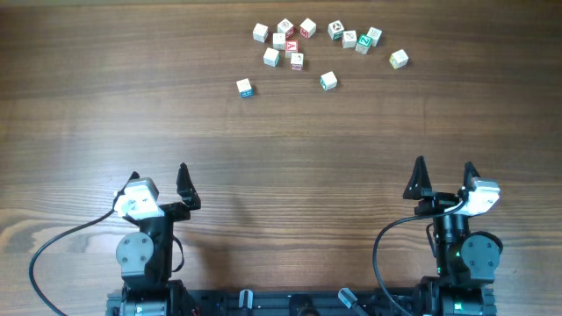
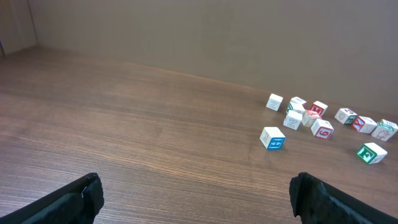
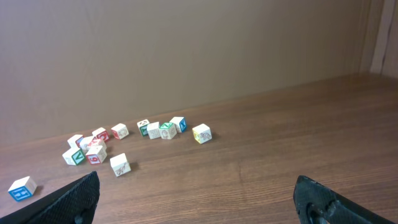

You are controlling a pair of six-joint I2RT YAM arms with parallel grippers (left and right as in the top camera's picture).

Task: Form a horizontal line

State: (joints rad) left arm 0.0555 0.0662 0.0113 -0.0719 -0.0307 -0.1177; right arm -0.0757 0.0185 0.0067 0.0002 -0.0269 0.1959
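Wooden desk (image 1: pixel 88 114) from overhead: letter cubes (image 1: pixel 271 57) lie scattered along its far side, the blue-marked cube (image 1: pixel 244 87) a little apart, so the horizontal line is unformed and a first pick seems due. Left wrist view: the left claw (image 2: pixel 196 186) gapes wide, empty, well short of the cubes. Right wrist view: the right claw (image 3: pixel 196 186) gapes empty too; either must reach forward.
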